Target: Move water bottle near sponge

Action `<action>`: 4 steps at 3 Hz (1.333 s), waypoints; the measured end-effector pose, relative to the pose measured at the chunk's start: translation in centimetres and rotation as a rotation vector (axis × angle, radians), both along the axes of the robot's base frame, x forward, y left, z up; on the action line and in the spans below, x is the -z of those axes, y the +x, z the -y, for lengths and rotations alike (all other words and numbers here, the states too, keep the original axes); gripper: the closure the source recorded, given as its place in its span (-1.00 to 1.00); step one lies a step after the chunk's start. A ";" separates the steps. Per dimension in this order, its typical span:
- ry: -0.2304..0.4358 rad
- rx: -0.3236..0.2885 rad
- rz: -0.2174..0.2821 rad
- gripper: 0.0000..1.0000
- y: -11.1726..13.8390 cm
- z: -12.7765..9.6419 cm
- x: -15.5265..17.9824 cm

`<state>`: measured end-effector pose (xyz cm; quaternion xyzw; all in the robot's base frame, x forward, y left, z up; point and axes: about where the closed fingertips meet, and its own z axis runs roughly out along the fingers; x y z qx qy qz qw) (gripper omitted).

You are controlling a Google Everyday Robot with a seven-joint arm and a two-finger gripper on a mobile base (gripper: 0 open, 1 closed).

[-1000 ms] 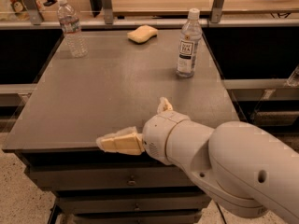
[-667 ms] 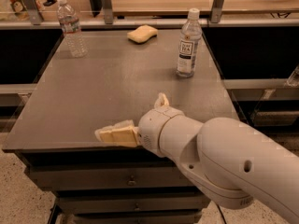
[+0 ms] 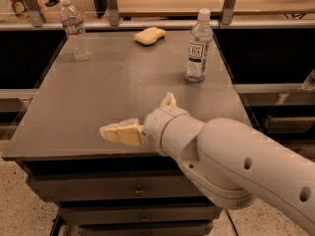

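Tool (image 3: 136, 113) edged forward over grey table (image 3: 123, 82) front, jaws wide, empty; speckled floor (image 3: 19, 200) below.

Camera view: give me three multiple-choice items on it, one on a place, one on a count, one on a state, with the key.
1. Where is the water bottle?
A. far left corner of the table
B. near right corner
C. on the floor

2. How many bottles stand on the table?
A. one
B. two
C. four

3. What state is the tool in?
A. shut on a bottle
B. shut on a cloth
C. open and empty, over the table's near edge

Key: 1 A, it stands far left, apart from the sponge. 2 B, the water bottle and the taller labelled bottle. 3 C, its fingers are spread with nothing between them.
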<state>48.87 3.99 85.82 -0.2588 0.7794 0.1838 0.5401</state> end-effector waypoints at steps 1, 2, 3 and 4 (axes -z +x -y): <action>0.032 -0.006 0.017 -1.00 0.9 -0.7 -0.8; 0.070 0.004 0.060 -1.00 2.7 -2.3 -2.4; 0.085 0.038 0.110 -1.00 5.4 -3.7 -3.8; 0.083 0.064 0.137 -1.00 8.2 -5.4 -4.5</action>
